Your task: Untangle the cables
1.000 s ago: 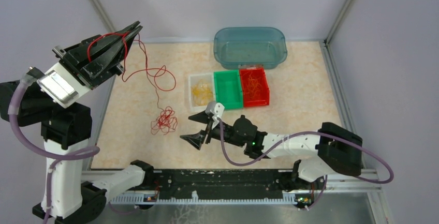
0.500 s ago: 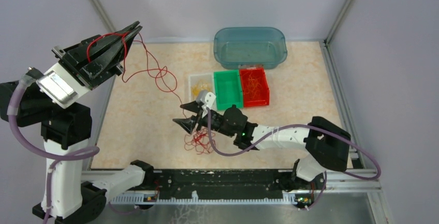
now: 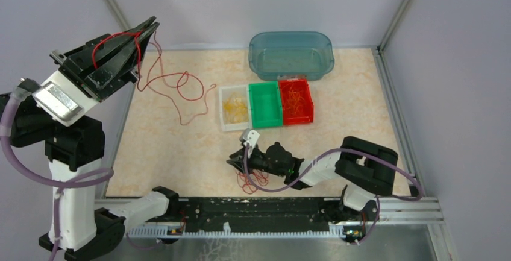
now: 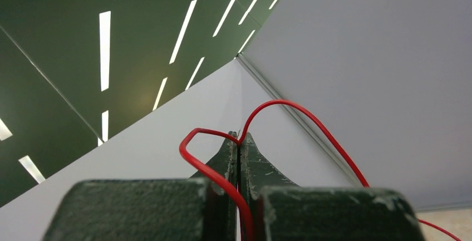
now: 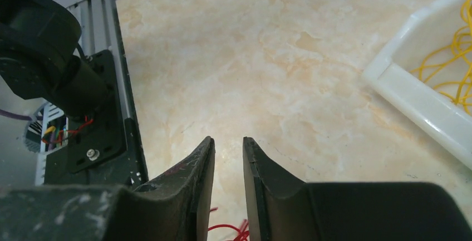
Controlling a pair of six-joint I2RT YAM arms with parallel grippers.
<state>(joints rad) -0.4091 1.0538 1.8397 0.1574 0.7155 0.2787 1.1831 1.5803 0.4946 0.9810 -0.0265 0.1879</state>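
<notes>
The left gripper (image 3: 150, 26) is held high, clamped on a red strand of the cables (image 3: 181, 85) trailing to the table (image 3: 156, 146). The right gripper (image 5: 228, 141) is held low over their clump (image 3: 248, 181), jaws slightly parted; a grip cannot be told.

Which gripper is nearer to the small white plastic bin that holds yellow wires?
Right. The right gripper is low, just in front of the small white plastic bin. The left gripper is raised far to its left, shut on a thin red wire.
</notes>
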